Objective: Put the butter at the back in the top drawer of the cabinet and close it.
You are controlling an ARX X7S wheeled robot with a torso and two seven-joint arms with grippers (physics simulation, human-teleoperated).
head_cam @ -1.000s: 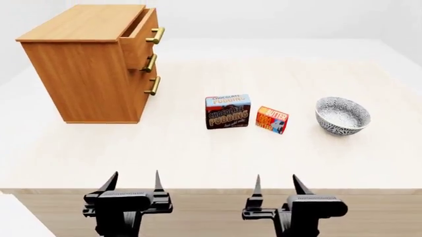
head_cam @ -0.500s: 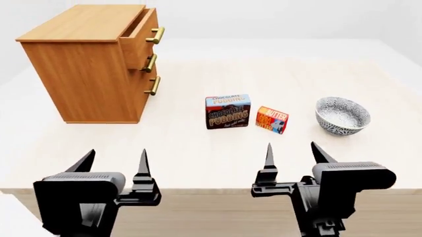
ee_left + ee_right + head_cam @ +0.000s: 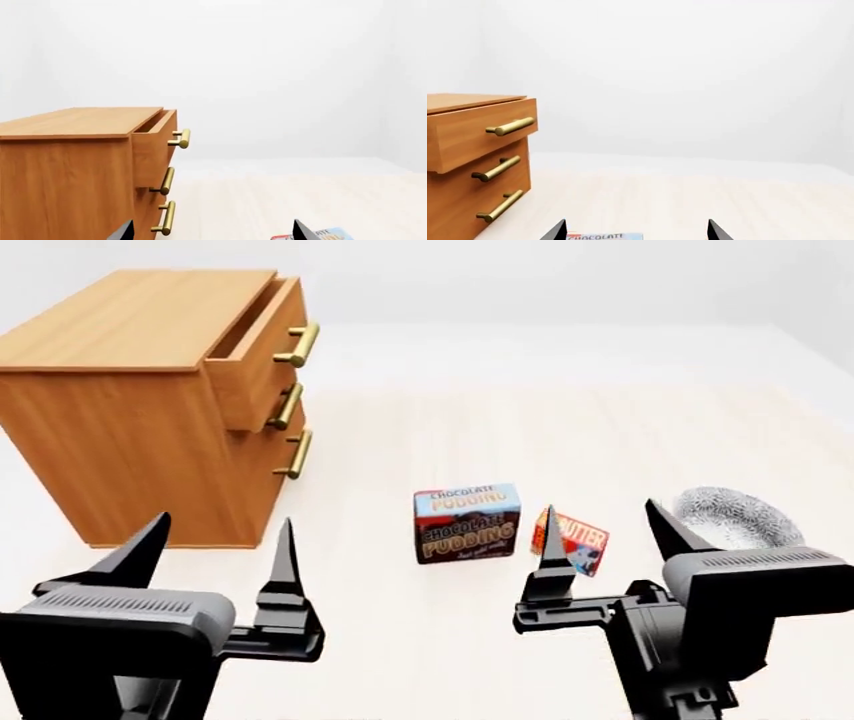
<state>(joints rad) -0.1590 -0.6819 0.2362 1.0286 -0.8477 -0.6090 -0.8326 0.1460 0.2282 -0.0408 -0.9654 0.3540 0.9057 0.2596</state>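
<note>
The butter [image 3: 577, 543] is lying on the table [image 3: 400, 440], between the pudding box [image 3: 466, 523] and the bowl [image 3: 737, 517]. The top drawer [image 3: 256, 350] of the cabinet [image 3: 120, 430] is sticking partway out. Both the left gripper [image 3: 214, 555] and the right gripper [image 3: 607, 540] are hovering with fingers spread, holding nothing.

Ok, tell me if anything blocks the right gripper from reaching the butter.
Nothing visible does. The right gripper is open and empty; the butter lies just beyond it, with the pudding box beside it, not between.
</note>
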